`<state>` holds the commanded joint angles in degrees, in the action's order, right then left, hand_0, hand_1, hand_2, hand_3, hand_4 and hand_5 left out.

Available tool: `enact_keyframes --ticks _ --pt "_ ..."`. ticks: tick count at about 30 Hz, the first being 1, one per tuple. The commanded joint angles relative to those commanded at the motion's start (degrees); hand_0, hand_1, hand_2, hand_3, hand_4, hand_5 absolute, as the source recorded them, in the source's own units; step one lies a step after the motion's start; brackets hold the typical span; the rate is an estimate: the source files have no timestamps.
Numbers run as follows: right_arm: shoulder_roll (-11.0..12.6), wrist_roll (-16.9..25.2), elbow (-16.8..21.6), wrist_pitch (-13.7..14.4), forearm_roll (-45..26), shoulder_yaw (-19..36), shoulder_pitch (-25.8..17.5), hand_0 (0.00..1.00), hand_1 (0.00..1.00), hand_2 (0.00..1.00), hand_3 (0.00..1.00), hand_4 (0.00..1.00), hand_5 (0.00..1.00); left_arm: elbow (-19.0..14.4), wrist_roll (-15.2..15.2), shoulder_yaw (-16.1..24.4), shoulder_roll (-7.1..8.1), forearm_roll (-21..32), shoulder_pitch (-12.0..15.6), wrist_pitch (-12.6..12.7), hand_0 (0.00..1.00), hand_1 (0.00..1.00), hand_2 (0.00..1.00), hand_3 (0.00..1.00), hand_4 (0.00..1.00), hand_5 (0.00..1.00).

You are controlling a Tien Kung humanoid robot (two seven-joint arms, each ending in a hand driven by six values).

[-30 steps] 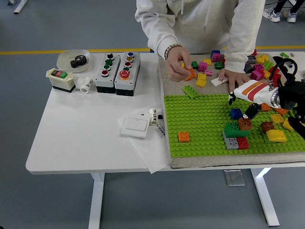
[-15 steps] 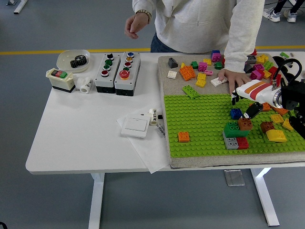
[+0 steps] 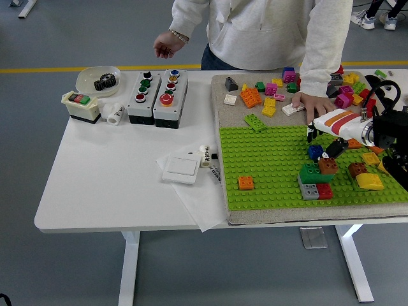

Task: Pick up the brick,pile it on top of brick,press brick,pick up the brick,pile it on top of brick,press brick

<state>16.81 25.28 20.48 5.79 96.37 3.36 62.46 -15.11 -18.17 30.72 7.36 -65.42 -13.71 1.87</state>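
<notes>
Blue brick (image 3: 315, 152) sits on green baseplate (image 3: 268, 169), just up-left of the brown brick (image 3: 327, 166) stacked on a green brick (image 3: 312, 173). Right hand (image 3: 328, 141) hovers just right of the blue brick, black fingers (image 3: 334, 148) angled down, apparently loose and empty. Left arm unseen. Person's hand (image 3: 308, 102) rests on mat beyond.
</notes>
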Motion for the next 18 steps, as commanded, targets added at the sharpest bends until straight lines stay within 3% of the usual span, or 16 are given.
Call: enact_keyframes --ticks 18 --pt "-0.47 -0.4 -1.2 -0.59 -1.7 -0.85 -1.05 0.631 0.615 0.611 0.557 0.88 0.388 -0.16 -0.29 0.11 0.11 -0.53 -0.17 -0.08 0.763 0.737 0.747 0.594 0.661 0.584"
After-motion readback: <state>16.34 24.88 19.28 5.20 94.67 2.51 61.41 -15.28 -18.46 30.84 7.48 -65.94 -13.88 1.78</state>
